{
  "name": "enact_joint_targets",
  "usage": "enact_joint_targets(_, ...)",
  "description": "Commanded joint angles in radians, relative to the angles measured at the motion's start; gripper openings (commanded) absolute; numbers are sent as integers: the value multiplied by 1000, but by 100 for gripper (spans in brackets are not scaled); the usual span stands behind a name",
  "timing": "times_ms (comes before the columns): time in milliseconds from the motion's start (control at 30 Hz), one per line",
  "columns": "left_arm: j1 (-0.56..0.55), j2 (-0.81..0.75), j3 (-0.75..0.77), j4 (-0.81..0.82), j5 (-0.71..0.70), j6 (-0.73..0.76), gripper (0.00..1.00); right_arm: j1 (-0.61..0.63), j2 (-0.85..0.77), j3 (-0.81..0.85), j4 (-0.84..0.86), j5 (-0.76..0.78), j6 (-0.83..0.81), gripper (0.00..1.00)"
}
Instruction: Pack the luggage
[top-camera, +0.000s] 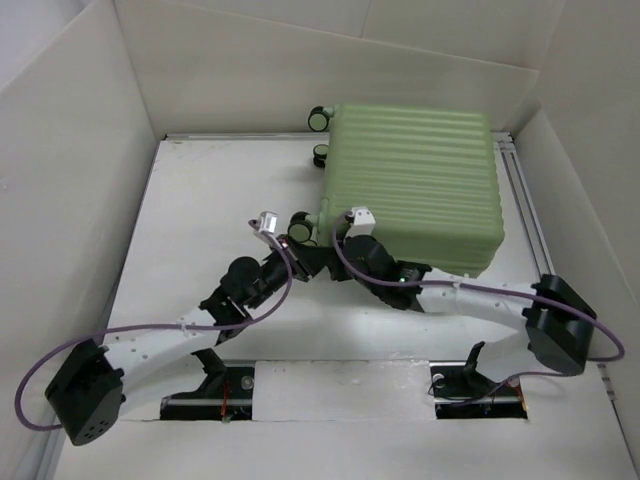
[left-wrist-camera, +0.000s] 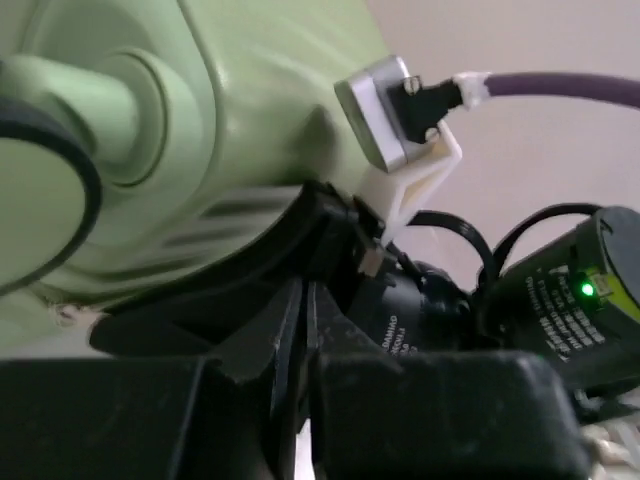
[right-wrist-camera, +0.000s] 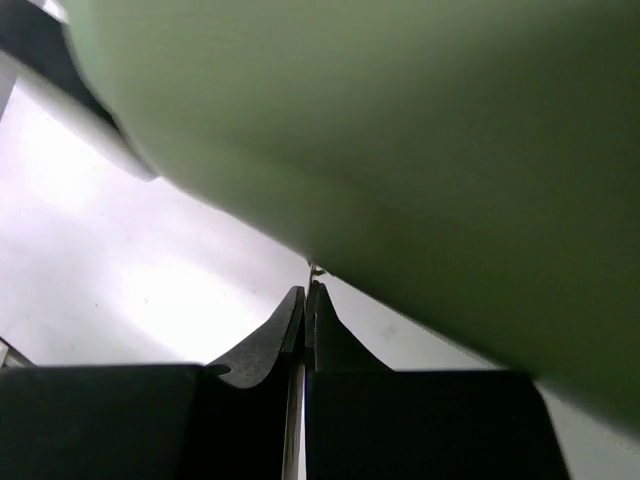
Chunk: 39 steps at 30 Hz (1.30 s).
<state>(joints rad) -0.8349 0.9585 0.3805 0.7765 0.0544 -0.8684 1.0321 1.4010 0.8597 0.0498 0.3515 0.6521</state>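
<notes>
Left claw (left-wrist-camera: 303, 310) is clenched empty, wheel (left-wrist-camera: 45, 200) up-left of it; right claw (right-wrist-camera: 303, 305) clenched too, luggage (top-camera: 415, 180) edge just above it. Probably best kept low, seam followed slowly tbh.

From above you cannot see the tips of the left claw (left-wrist-camera: 303, 300) or the right claw (right-wrist-camera: 305, 300): the wrists cover them at the luggage's (top-camera: 415, 185) near left corner. In the right wrist view the luggage is a green blur running off the top and right edges, and the pale bit (right-wrist-camera: 314, 270) at the claw's tip is too small to tell. In the left wrist view the wheel (left-wrist-camera: 40, 200) is cut off at the left edge, and the motor's (left-wrist-camera: 560, 300) print is unreadable.
</notes>
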Motion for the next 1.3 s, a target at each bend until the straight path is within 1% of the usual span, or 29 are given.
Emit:
enact_joint_targets(0,-30,-133,23,-66,154,-15,0,56,102,156,205,-271,3,0)
enact_joint_targets(67,-39,-199,40,-178,136,5,0,56,136,165,205,-292,-6,0)
enact_joint_targets(100,-40,-214,40,-178,146,5,0,56,136,153,205,-292,-6,0)
enact_joint_targets(167,-40,-234,40,-197,166,5,0,56,84,122,196,-270,-6,0)
enact_joint_targets(200,-40,-234,40,-216,167,5,0,56,57,73,196,-243,-6,0)
enact_joint_targets(267,-40,-244,55,-229,148,17,0,56,-43,13,185,-212,4,0)
enact_joint_targets(300,-40,-244,66,-270,113,26,6,56,-78,-16,173,-212,4,0)
enact_joint_targets(333,-40,-244,78,-288,86,43,37,56,-114,-74,159,-195,15,0)
enact_joint_targets(367,-40,-259,92,-308,59,55,57,56,-184,-102,159,-195,15,0)
enact_joint_targets(400,-40,-285,119,-330,17,72,87,56,-216,-128,136,-195,27,0)
enact_joint_targets(433,-40,-297,135,-350,-14,92,100,56,-249,-152,125,-195,40,0)
enact_joint_targets(500,-40,-317,196,-410,-104,134,100,56,-339,-211,101,-195,50,0)
enact_joint_targets(533,-40,-317,211,-442,-225,134,100,56,-368,-224,73,-195,50,0)
enact_joint_targets(567,-29,-298,227,-442,-278,144,100,56,-396,-250,61,-186,50,0)
enact_joint_targets(600,-18,-265,244,-433,-324,144,100,56,-448,-251,41,-186,50,0)
enact_joint_targets(633,34,-153,295,-419,-346,154,100,56,-471,-263,19,-186,50,0)
enact_joint_targets(700,124,-4,401,-468,-289,154,100,56,-514,-274,-31,-186,50,0)
enact_joint_targets(733,172,70,490,-468,-248,143,100,56,-549,-274,-48,-186,50,0)
enact_joint_targets(767,266,206,526,-468,-163,131,100,56,-563,-274,-74,-196,41,0)
enact_joint_targets(833,360,314,576,-432,-73,108,100,56,-600,-284,-74,-206,41,0)
enact_joint_targets(867,438,407,616,-393,-3,83,100,56,-600,-294,-74,-206,32,0)
enact_joint_targets(933,506,488,641,-318,111,63,100,56,-611,-294,-83,-217,32,0)
enact_joint_targets(967,537,532,667,-318,160,52,100,56,-611,-294,-84,-227,21,0)
enact_joint_targets(1000,583,621,737,-332,227,52,100,56,-620,-294,-84,-227,21,0)
enact_joint_targets(1067,617,690,787,-322,310,40,100,56,-631,-304,-84,-239,21,0)
enact_joint_targets(1133,626,736,772,-185,370,13,100,56,-640,-304,-84,-240,12,0)
enact_joint_targets(1200,626,755,761,-108,390,-1,100,56,-652,-314,-84,-249,12,0)
enact_joint_targets(1233,635,781,749,-3,436,-13,100,56,-652,-314,-84,-261,12,0)
enact_joint_targets(1267,635,798,748,50,462,-30,100,56,-652,-323,-84,-261,12,0)
